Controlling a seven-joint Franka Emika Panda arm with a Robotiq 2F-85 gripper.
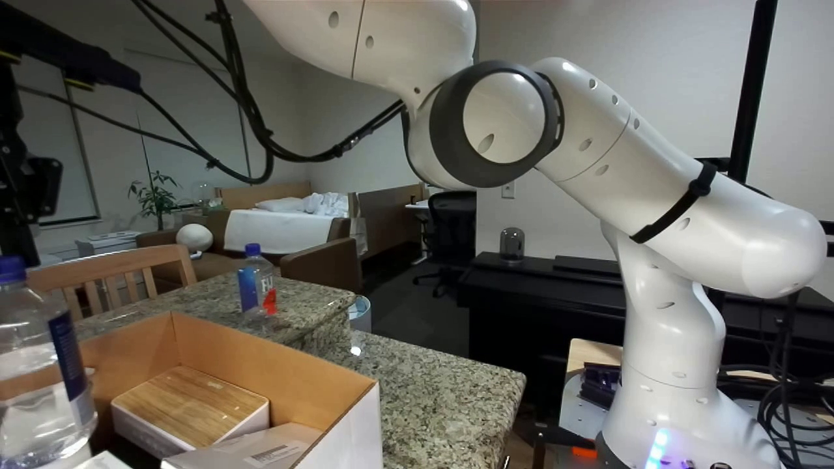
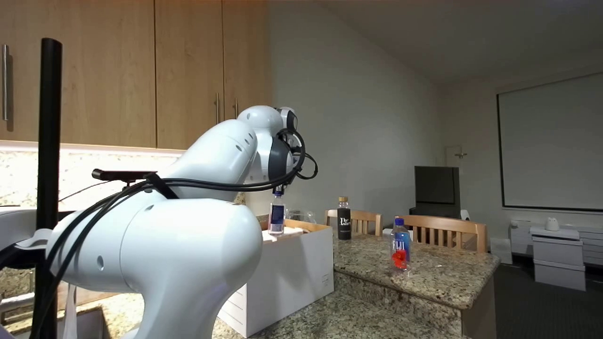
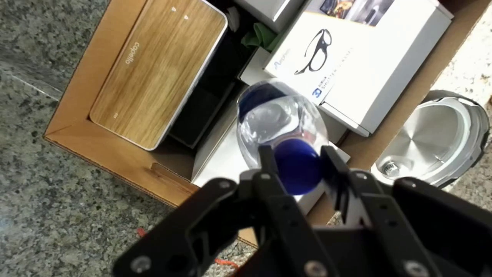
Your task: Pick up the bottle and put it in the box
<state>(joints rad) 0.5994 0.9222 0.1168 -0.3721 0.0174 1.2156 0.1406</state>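
The bottle is clear plastic with a blue cap and a dark blue label. It hangs upright in an exterior view (image 2: 277, 214), stands large at the left edge in an exterior view (image 1: 39, 378), and is seen from above in the wrist view (image 3: 276, 119). My gripper (image 3: 297, 154) is shut on its cap, a finger on each side. The box (image 1: 273, 365) is brown inside and white outside; it also shows in an exterior view (image 2: 294, 268) and the wrist view (image 3: 92, 73). The bottle is over the box's contents; whether its base touches them I cannot tell.
The box holds a wood-topped case (image 3: 161, 69), a glasses carton (image 3: 326, 54) and other white boxes. A second blue-capped bottle (image 2: 400, 245) and a black bottle (image 2: 344, 221) stand on the raised granite counter (image 2: 438, 263). A round glass vessel with a steel bottom stands beside the box.
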